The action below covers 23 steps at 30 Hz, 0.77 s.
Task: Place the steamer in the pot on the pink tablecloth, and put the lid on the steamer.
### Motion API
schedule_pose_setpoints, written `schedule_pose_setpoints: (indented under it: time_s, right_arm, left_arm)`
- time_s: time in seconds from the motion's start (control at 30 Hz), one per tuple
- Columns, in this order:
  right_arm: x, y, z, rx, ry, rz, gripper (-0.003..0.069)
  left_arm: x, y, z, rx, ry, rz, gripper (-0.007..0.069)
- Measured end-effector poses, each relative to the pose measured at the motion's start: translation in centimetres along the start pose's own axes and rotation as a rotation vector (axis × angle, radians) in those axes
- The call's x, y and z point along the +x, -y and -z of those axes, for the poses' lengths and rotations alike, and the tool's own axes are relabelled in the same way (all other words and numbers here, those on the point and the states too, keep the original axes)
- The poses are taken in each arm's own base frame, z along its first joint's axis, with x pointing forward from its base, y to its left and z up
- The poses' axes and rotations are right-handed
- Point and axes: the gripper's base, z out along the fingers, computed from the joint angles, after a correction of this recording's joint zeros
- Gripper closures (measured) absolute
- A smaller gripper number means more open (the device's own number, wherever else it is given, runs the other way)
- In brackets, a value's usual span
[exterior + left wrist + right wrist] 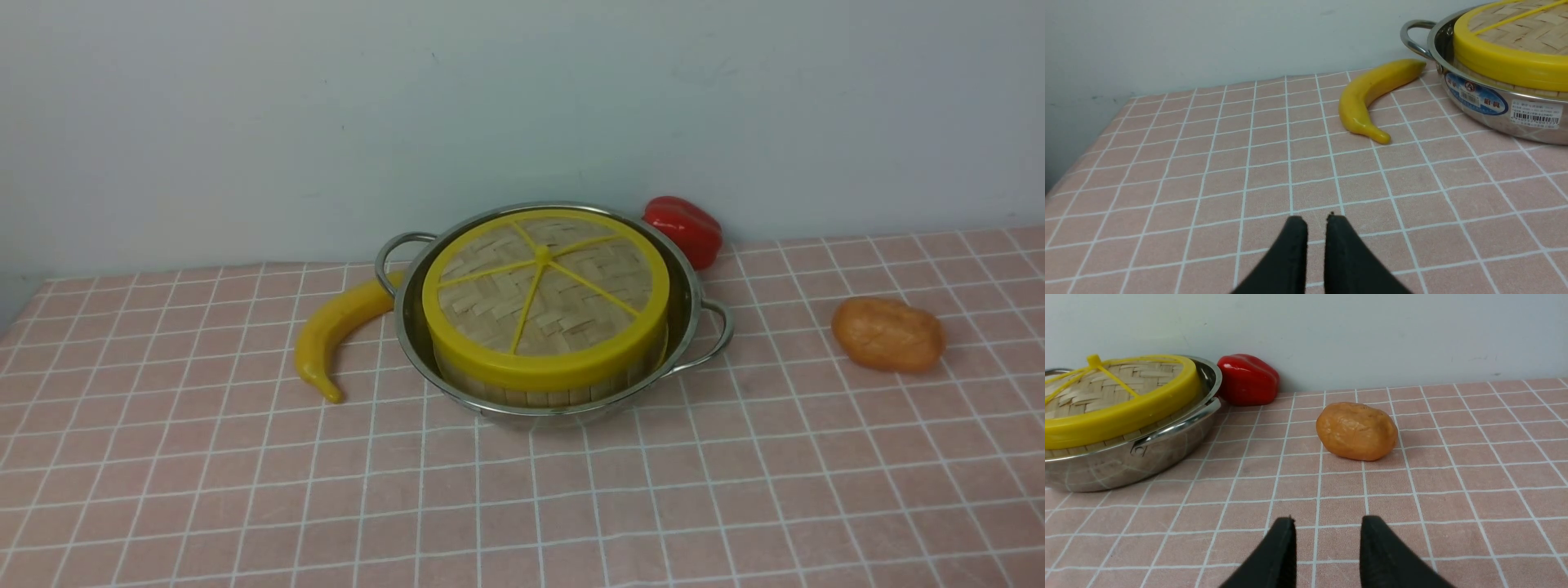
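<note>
The shiny steel pot (695, 304) stands on the pink tablecloth (522, 506) at the back middle. Inside it sits the bamboo steamer (539, 397); only its slatted side shows below the lid. The woven lid (545, 286), with yellow rim and spokes, lies on top of the steamer. Neither gripper appears in the front view. My left gripper (1316, 218) hovers low over bare cloth, well short of the pot (1494, 114), its fingers a narrow gap apart and empty. My right gripper (1327, 522) is open over bare cloth, apart from the pot (1126, 465), holding nothing.
A yellow banana (335, 331) lies against the pot's left side. A red pepper (684, 229) sits behind the pot by the wall, and an orange-brown potato (888, 335) rests to the right. The pale wall runs along the back edge of the cloth.
</note>
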Motion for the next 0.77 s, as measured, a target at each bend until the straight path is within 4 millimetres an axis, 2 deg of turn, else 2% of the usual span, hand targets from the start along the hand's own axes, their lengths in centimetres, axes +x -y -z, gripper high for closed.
schedule_pose_setpoints:
  time_s: [0.77]
  right_arm:
    - [0.0, 0.0, 0.0, 0.0, 0.0, 0.0, 0.0419]
  left_arm:
    - [0.0, 0.0, 0.0, 0.0, 0.0, -0.002, 0.0517]
